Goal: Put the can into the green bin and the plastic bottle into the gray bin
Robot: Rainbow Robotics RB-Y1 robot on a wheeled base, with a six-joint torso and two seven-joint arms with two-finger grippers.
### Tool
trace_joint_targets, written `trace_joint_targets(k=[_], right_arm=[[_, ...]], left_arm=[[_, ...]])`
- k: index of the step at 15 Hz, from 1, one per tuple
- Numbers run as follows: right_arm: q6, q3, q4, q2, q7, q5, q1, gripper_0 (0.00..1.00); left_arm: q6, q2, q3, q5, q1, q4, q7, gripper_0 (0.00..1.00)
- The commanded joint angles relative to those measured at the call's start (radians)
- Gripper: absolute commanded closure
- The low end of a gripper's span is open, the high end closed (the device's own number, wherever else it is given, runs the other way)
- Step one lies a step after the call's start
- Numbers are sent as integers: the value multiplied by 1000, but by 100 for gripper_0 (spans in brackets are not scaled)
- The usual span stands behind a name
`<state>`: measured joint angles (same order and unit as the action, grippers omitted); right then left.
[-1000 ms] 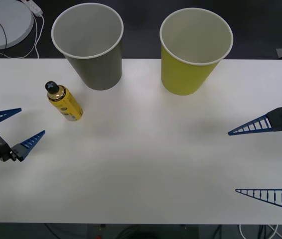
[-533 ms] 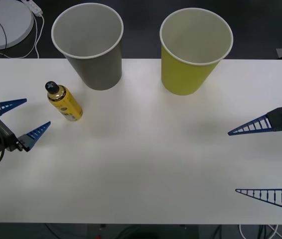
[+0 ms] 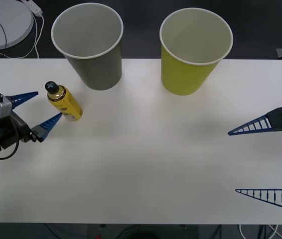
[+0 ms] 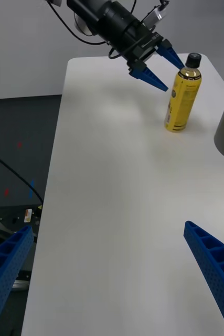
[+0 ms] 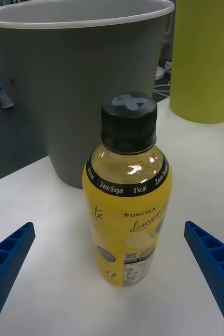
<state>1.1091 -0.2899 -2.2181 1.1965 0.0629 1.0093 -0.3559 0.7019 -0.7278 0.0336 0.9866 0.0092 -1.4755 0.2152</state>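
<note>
The plastic bottle (image 3: 65, 101), yellow with a black cap, stands upright on the white table (image 3: 146, 154) in front of the gray bin (image 3: 88, 47). The green bin (image 3: 193, 52) stands to the right of the gray one. My left gripper (image 3: 48, 104) is open, with its fingertips just reaching the bottle's left side and touching nothing. In the left wrist view the bottle (image 5: 127, 210) stands centred between the open fingers, with the gray bin (image 5: 75, 79) and green bin (image 5: 206, 58) behind it. My right gripper (image 3: 233, 162) waits open at the table's right edge. The can is out of view.
A white round device with a cable (image 3: 4, 22) lies on the floor beyond the table's back left corner. In the right wrist view the left gripper (image 4: 174, 77) sits beside the bottle (image 4: 183, 100), with bare table between it and the right gripper (image 4: 107, 227).
My left gripper has moved right across the table towards the bottle, staying open. The right arm, the bottle and both bins have not moved.
</note>
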Motion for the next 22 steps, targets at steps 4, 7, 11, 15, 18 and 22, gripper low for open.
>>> trace_joint_targets(k=[4,7,11,15,18,22], right_arm=[[0,0,0,0,0,0,0,0],[0,0,0,0,0,0,0,0],[0,0,0,0,0,0,0,0],[0,0,0,0,0,0,0,0],[0,0,0,0,0,0,0,0],[0,0,0,0,0,0,0,0]], left_arm=[[-15,16,-49,21,-48,1,-7,0],[-50,19,-87,21,-75,0,-10,0],[-70,41,-98,50,-101,1,-22,0],[-88,59,-98,92,-121,1,-42,0],[-96,65,-98,113,-133,1,-57,0],[-98,65,-98,118,-135,0,-65,0]])
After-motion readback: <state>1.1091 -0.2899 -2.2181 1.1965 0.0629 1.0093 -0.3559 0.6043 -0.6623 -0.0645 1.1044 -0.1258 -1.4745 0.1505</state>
